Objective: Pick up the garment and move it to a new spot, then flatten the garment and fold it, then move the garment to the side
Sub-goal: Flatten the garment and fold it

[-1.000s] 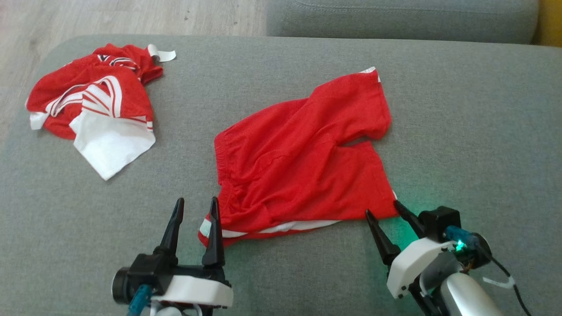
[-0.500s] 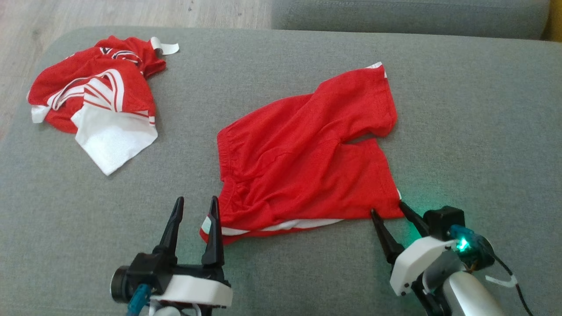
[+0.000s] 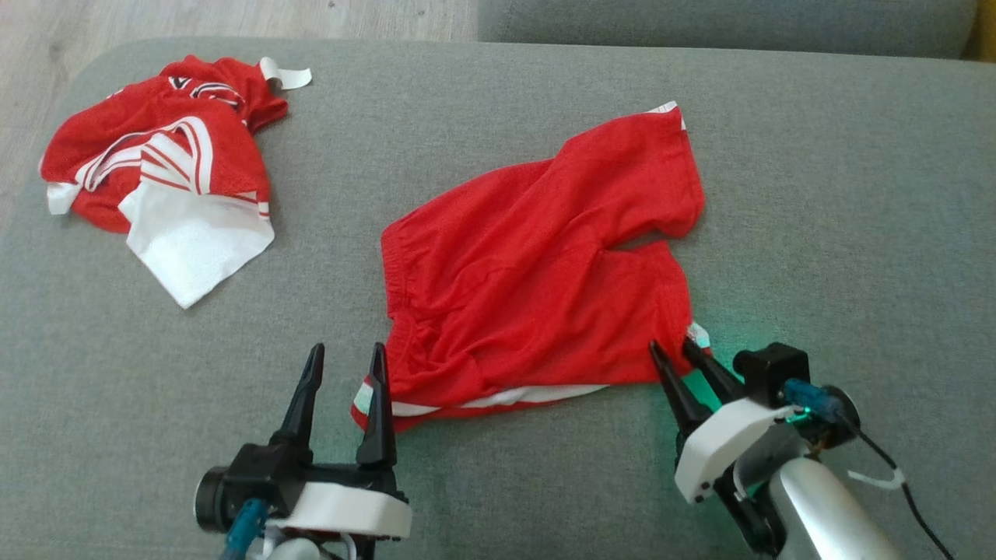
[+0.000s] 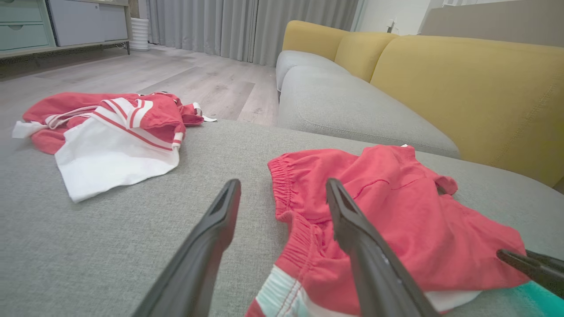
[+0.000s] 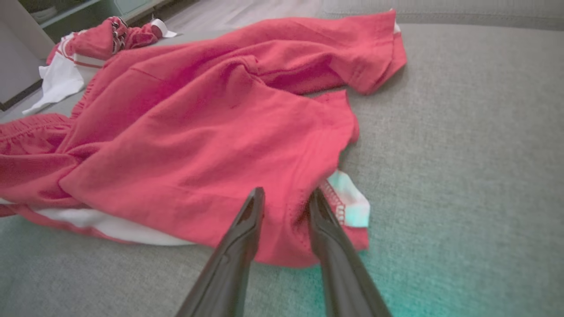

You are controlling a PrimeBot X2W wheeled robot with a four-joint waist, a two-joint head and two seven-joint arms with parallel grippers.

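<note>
A: Two grippers, both at the near edge of the shorts [image 3: 537, 272]. The shorts lay spread but wrinkled, with the cushion [image 3: 817, 194] under them and the far leg kinked away from the near one.
B: Left one?
A: The left gripper [image 3: 348, 348] was spread wide with nothing between its fingers. Its inner finger sat over the shorts' waistband corner, so it looked staged to take that corner.
B: Right?
A: The right gripper [image 3: 671, 343] had narrowed around the shorts' near leg-hem corner, with cloth between its fingers. I couldn't tell whether it was truly clamped or only closing.
B: Why those corners?
A: My read was that a corner in each gripper would let the arms pull the near edge taut and take the wrinkles out before folding.
B: Stage?
A: I judged it as flattening. The fold wasn't begun.
B: The other red thing?
A: That was a jersey [image 3: 156, 163], crumpled, well apart from the shorts and off their waistband side. It wasn't involved.
B: Risk?
A: The cloth was thin. A shallow pinch at the hem could've slipped or caught only one layer.
</note>
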